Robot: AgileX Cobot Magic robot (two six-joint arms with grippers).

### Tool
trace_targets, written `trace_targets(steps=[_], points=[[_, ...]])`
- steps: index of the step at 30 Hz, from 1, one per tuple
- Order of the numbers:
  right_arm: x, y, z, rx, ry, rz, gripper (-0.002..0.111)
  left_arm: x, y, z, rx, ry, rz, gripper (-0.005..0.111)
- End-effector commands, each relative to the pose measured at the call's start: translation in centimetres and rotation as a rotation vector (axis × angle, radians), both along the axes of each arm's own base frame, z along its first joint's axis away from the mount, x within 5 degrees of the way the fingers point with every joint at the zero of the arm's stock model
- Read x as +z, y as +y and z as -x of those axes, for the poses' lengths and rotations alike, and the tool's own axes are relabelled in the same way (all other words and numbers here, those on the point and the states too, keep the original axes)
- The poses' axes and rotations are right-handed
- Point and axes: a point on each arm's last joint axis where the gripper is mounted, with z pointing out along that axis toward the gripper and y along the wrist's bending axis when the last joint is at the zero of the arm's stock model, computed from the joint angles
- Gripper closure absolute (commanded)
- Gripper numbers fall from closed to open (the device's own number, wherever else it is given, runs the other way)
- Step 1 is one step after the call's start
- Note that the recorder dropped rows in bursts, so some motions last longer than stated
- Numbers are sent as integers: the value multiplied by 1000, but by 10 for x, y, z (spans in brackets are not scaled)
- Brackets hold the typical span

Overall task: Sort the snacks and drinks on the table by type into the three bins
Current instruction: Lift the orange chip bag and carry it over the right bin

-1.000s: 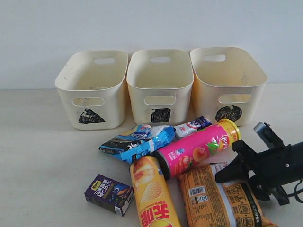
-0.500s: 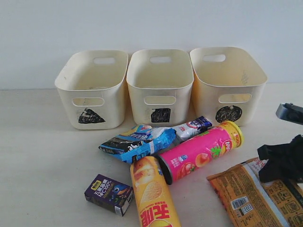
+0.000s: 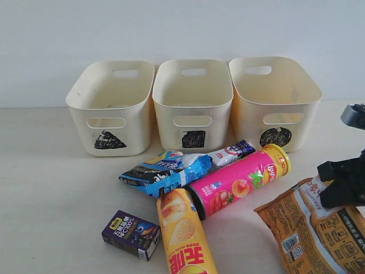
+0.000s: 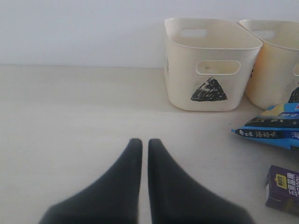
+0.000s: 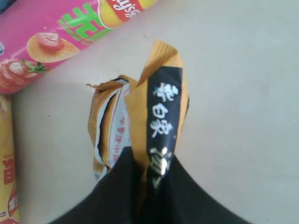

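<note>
**Right pincer** (image 5: 147,163): clamped on the top edge of the orange-brown crinkly snack bag (image 5: 161,100), with foil bunched between the jaws. A second ago the jaws stood apart over the bag. They have since come together and drawn off to the right.

**Orange-brown bag:** earlier it lay flat, just beside the yellow chip cylinder (image 3: 185,240). It is now dragged rightward with its gripped end raised, apart from both cylinders. Whether its lower end still rests on the pale beige surface (image 3: 51,188) cannot be told.

**Pink chip cylinder with yellow lid** (image 3: 239,182): lying on its side, about where it was.

**Blue-black crinkly bag** (image 3: 165,171), **white-and-blue drink carton** (image 3: 231,153), **dark purple drink carton** (image 3: 131,234): unmoved.

**Three cream plastic bins:** triangle (image 3: 108,97), square (image 3: 194,91), circle (image 3: 274,91). No item shows inside any of them.

**Left pincer** (image 4: 141,144): tips together, holding nothing, well above bare surface.

**Status, judged:** the first grasp appears secured and sorting has barely begun. The next step would be to carry this bag to a bin.
</note>
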Motion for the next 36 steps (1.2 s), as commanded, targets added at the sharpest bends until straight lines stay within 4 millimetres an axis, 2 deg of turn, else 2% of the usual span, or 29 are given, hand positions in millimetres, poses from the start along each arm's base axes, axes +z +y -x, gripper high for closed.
trace_targets(steps=[1,6,11,14,18,19,21,26,28,30,31,33,35,36], points=[[7,2,6,22,-3,-15,108,0,0,0,-5,-6,-9,102],[10,4,9,26,4,-38,108,0,0,0,-5,-6,-9,102],[34,6,8,51,-59,-53,108,0,0,0,-5,-6,-9,102],[69,8,4,72,-137,-78,108,0,0,0,-5,-6,-9,102],[105,8,-2,57,-243,-81,108,0,0,0,-5,-6,-9,102],[122,8,-7,49,-294,-79,108,0,0,0,-5,-6,-9,102],[141,6,-13,32,-355,-74,108,0,0,0,-5,-6,-9,102],[193,-3,-32,-127,-576,-60,108,0,0,0,-5,-6,-9,102],[202,-8,-48,-172,-639,-44,108,0,0,0,-5,-6,-9,102],[200,-11,-77,-192,-655,-35,108,0,0,0,-5,-6,-9,102],[200,-13,-98,-192,-671,-23,108,0,0,0,-5,-6,-9,102],[193,-19,-141,-200,-695,13,108,0,0,0,-5,-6,-9,102],[183,-21,-166,-210,-695,17,108,0,0,0,-5,-6,-9,102],[169,-22,-185,-213,-677,19,108,0,0,0,-5,-6,-9,102]])
